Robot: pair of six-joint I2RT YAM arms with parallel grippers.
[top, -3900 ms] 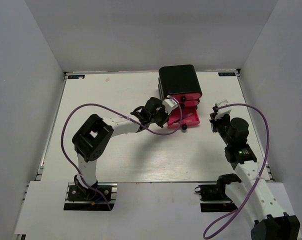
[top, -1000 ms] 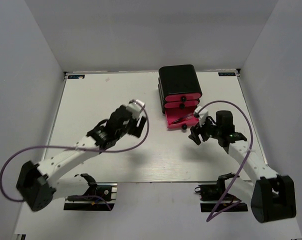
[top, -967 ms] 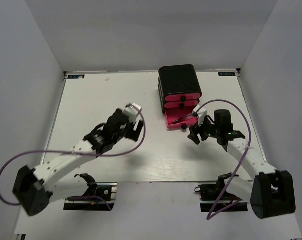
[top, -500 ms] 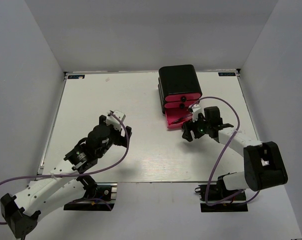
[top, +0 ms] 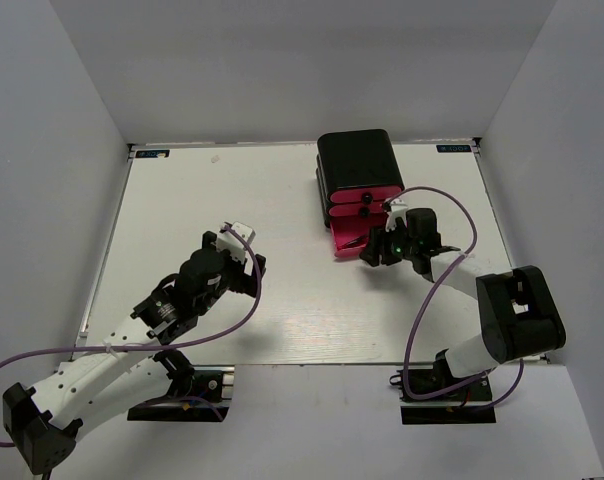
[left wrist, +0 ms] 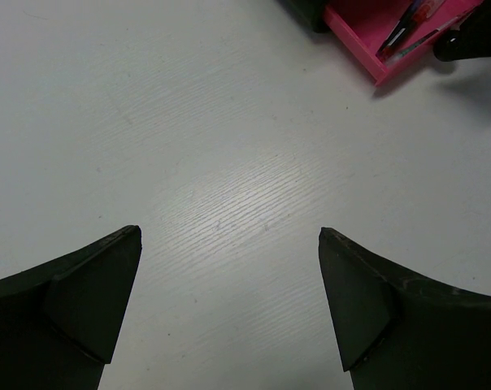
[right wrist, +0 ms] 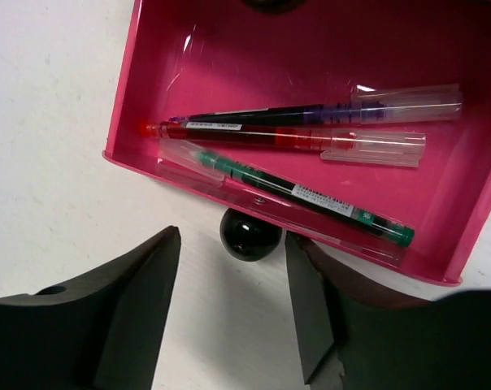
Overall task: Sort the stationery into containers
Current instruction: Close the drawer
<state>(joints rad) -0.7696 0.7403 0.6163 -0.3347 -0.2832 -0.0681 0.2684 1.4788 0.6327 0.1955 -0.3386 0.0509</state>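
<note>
Right wrist view looks straight down into the open pink drawer (right wrist: 229, 49). Three pens lie flat in it. The purple pen (right wrist: 310, 112) and red pen (right wrist: 270, 136) touch side by side and run left to right across the frame, clear caps at the right. The green pen (right wrist: 310, 195) lies just below them, by the front wall. It slants down to the right, and we think its clear cap is at the left.

The right gripper (right wrist: 232, 244) is spread. One finger is on each side of the black knob (right wrist: 249, 234), with a small gap on both sides, so it grips nothing.

We think the drawer is light, stiff plastic and slides with little force. The knob is the place to take hold. It is small, round and shiny, so it could slip out unless the fingers close on its middle. The pens look thin and light, and may roll if the drawer gets a bump.

Top view shows the drawer sticking out toward the bottom of the frame from the black case (top: 357, 160), right of center. The left gripper (left wrist: 229, 301) is wide apart over the bare table (left wrist: 189, 122), holding nothing.
</note>
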